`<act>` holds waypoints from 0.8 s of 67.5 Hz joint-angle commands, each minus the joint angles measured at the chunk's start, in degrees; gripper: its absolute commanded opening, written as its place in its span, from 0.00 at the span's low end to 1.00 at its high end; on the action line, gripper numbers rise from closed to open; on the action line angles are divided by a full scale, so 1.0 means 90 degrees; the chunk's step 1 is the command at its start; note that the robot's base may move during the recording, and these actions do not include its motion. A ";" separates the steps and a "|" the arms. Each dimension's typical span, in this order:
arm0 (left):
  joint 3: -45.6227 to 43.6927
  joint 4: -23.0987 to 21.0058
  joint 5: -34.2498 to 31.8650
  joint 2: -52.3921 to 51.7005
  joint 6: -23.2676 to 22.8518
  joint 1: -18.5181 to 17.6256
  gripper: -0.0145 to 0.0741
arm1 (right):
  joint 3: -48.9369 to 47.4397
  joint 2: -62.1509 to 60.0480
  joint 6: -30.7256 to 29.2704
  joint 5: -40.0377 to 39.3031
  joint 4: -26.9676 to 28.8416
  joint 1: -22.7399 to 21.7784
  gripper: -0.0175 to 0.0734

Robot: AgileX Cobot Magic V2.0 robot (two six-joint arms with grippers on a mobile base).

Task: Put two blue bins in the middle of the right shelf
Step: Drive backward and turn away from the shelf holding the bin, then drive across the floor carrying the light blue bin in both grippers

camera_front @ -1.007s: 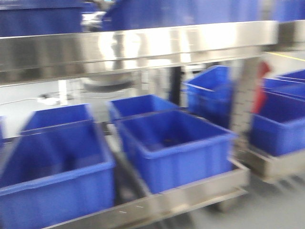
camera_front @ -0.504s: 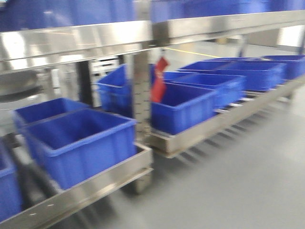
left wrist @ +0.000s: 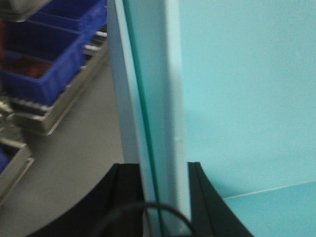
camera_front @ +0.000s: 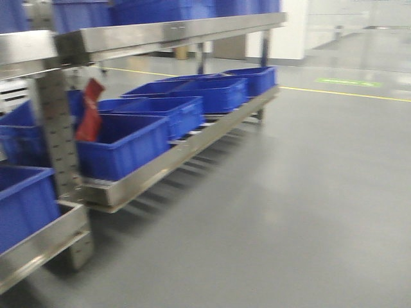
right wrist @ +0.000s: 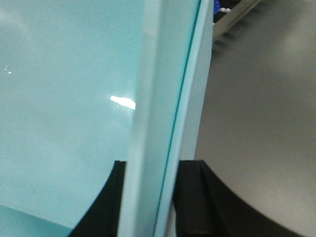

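Teal bin wall [left wrist: 148, 89] clamped in left end effector [left wrist: 163, 170] and right end effector [right wrist: 154, 168]

The front view is lit brightly and evenly, and motion blur is spread over the whole frame. The blue bins [camera_front: 122, 144] and the red tag [camera_front: 88, 119] are smeared at their edges. Soft glare is seen on the steel shelf rail [camera_front: 173, 32], and a pale sheen on the grey floor [camera_front: 308, 192]. Short striped shadows are cast just beside the lower shelf [camera_front: 167, 157]. In both wrist views the turquoise wall [left wrist: 237, 98] is washed out and out of focus. A small white highlight [right wrist: 122, 101] is noted in the right one. The black fingers [left wrist: 123, 187] are rendered dark, without detail.
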 commanded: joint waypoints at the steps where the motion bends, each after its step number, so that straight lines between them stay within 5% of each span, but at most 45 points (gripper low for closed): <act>1: -0.0110 -0.0192 -0.0511 -0.0114 0.0041 0.0003 0.04 | -0.0085 -0.0113 -0.0018 -0.0542 -0.0034 -0.0022 0.02; 54: -0.0110 -0.0192 -0.0511 -0.0114 0.0041 0.0003 0.04 | -0.0085 -0.0113 -0.0018 -0.0542 -0.0034 -0.0022 0.02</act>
